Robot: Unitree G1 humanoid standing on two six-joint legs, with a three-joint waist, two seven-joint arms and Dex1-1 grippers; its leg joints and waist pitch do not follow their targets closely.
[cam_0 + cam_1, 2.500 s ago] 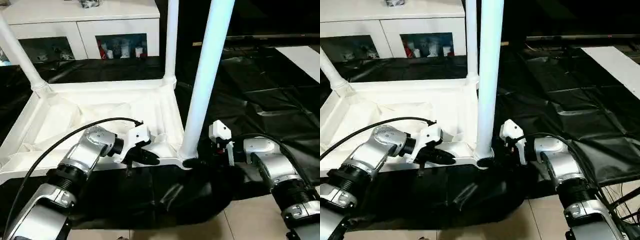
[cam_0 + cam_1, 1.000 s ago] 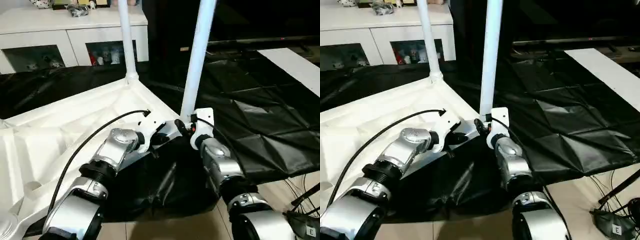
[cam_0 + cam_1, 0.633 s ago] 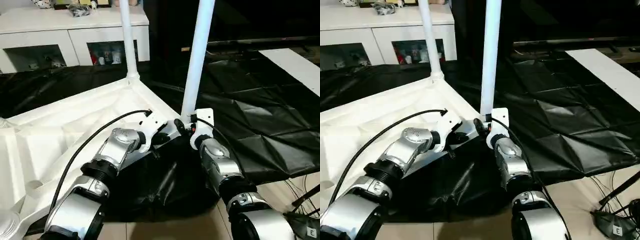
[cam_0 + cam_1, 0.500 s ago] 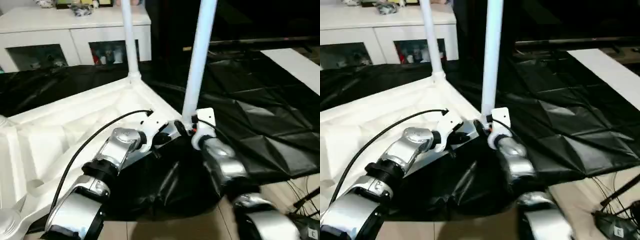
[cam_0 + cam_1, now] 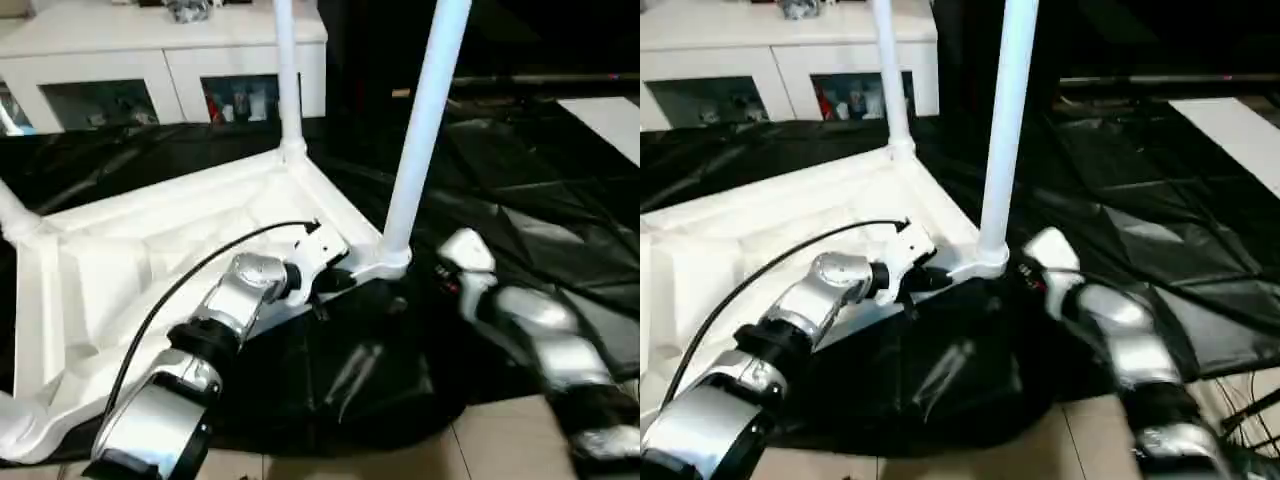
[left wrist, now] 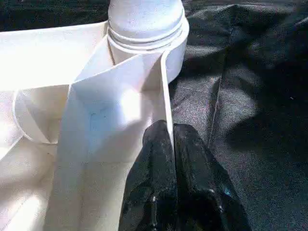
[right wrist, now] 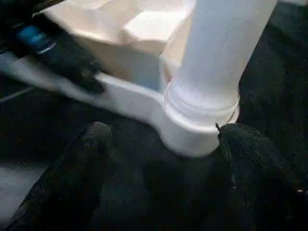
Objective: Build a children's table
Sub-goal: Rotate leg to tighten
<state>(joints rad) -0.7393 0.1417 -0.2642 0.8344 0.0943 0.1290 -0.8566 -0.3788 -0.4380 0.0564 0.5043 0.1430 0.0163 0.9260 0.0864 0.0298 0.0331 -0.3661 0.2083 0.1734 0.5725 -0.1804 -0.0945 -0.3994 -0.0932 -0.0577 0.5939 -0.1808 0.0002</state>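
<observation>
Three legs at least stand up from the children's table, which lies upside down on the black-draped work table with its ribbed underside facing up, so that the round corner sockets are open to take the legs from above. The nearest leg rises out of the near corner socket; the far leg stands in the corner behind it, and part of another leg leans in at the far left corner. The left gripper has its two black fingers pressed together on the thin upright rim wall just beside the near socket, pinching it; I judge this grip is there to steady the top and keep it from sliding on the slippery black cover while a leg is seated. The right gripper has its fingers spread wide, one to each side of the socket's base and clear of the leg, holding nothing; it looks like a release from the leg, though that is a judgement. Beyond the draped table stands a white cabinet with small objects behind its glass. No brand, label or writing can be read on anything.
</observation>
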